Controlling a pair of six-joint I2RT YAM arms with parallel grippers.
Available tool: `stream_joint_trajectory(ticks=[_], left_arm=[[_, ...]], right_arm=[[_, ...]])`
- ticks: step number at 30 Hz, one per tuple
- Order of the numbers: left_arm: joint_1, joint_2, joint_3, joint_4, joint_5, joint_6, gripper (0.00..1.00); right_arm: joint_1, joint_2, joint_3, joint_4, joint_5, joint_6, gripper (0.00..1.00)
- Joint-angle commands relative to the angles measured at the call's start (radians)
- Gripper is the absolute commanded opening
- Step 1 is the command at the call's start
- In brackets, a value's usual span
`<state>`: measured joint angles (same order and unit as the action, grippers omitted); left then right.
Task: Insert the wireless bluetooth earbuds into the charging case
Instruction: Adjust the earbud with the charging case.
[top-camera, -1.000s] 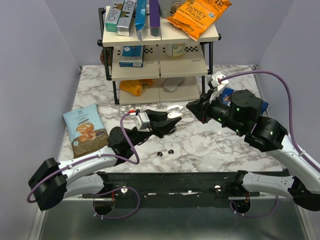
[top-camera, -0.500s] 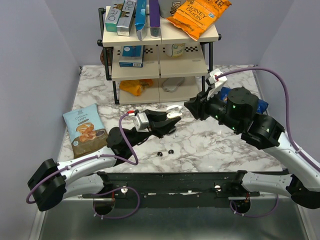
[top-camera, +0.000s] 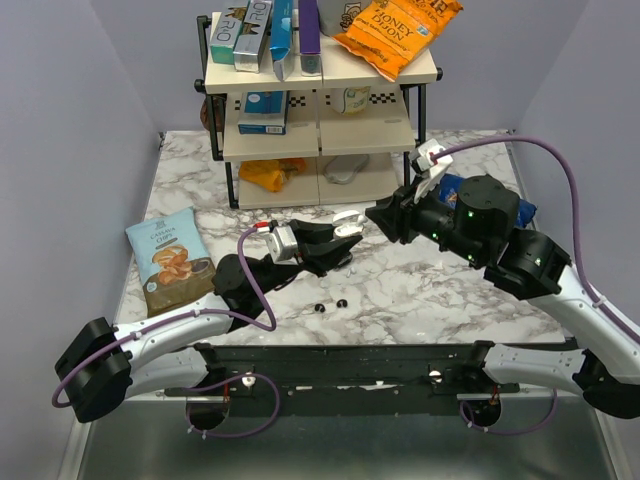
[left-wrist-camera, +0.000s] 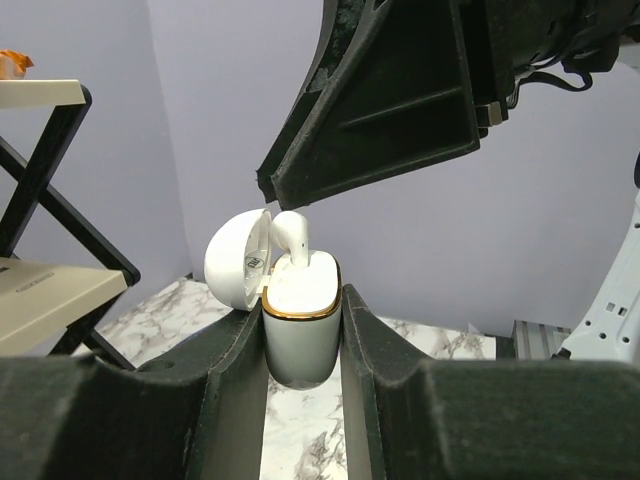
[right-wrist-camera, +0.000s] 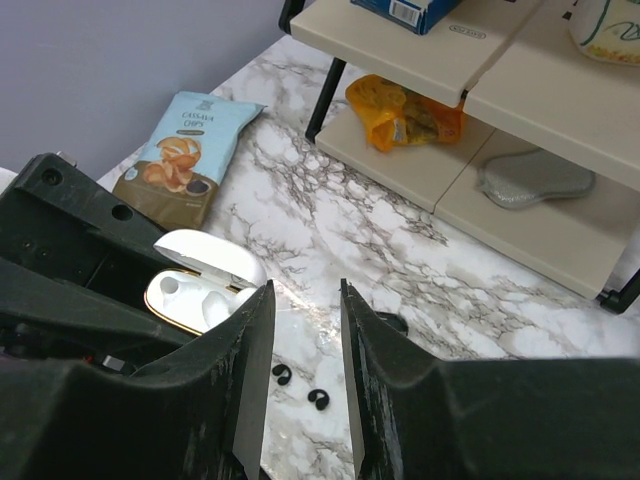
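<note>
Above the table (top-camera: 400, 292), near its middle, the case (left-wrist-camera: 300, 300) is held upright between the fingers of the left gripper (left-wrist-camera: 303, 340), which are pressed against its two sides. The case is white with a gold rim, and its lid (left-wrist-camera: 235, 265) is hinged open. One white earbud (left-wrist-camera: 290, 232) is seated in the case, its stem standing above the rim. In the right wrist view a second socket is seen and appears empty. The right gripper (right-wrist-camera: 305, 290) is held just above the case, its tip close to the earbud but apart from it. Its fingers are parted by a narrow gap and nothing is held. Two black bits (right-wrist-camera: 283, 373) are seen lying close together on the marble, nearer the arm bases than the case; they are too small to identify. A snack bag (top-camera: 170, 258) lies at the left, and a rack (top-camera: 320, 140) stands at the back.
</note>
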<state>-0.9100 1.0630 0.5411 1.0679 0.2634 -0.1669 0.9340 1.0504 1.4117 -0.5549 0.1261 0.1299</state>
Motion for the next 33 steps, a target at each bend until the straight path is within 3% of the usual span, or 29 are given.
stream_joint_trajectory(ticks=[1,18,33], left_arm=[[-0.001,-0.003,0.013,0.035,0.011,0.015,0.0],[-0.001,-0.012,0.002,0.041,0.025,0.009,0.0],[-0.001,-0.009,0.016,0.029,0.014,0.018,0.0]], right_arm=[[-0.003,-0.021,-0.013,-0.005,-0.051,-0.006,0.41],[-0.003,-0.029,-0.048,0.004,0.044,0.022,0.41],[0.0,-0.027,-0.049,0.007,-0.101,0.01,0.41]])
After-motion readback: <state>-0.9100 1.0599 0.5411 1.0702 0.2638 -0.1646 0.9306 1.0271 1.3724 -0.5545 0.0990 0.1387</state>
